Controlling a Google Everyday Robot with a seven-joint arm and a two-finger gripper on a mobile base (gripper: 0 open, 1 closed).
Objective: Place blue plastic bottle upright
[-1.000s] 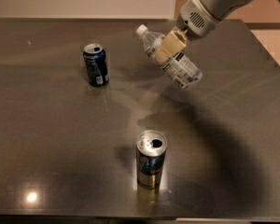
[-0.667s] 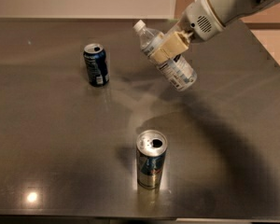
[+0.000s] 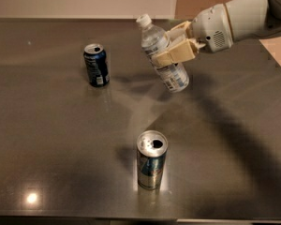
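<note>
My gripper (image 3: 166, 43) has its jaws closed on the blue plastic bottle (image 3: 174, 76), clamped across the body just above the label. One tan finger sits over the top side and the other under the middle. The arm (image 3: 234, 20) reaches in from about 2 o'clock.

The bottle hangs in that grip toward 1 o'clock from the middle of the tabletop (image 3: 47, 125). It is tilted, not upright: its white cap (image 3: 143, 20) points to roughly 11 o'clock and its base to 5 o'clock. From the shadow spread below it, I judge the base to be off the surface, though I cannot be sure of the gap.

The dark blue can (image 3: 96, 64) stands upright at 9 o'clock from the bottle, well apart. The silver-and-blue can (image 3: 151, 159) stands upright at 6 o'clock, also well apart.

By my reckoning the pickup is done and the grasp looks firm. What is left is bringing the bottle to vertical, setting its base down flat on the bare patch beneath it, and then letting go. The bottle is not yet standing.
</note>
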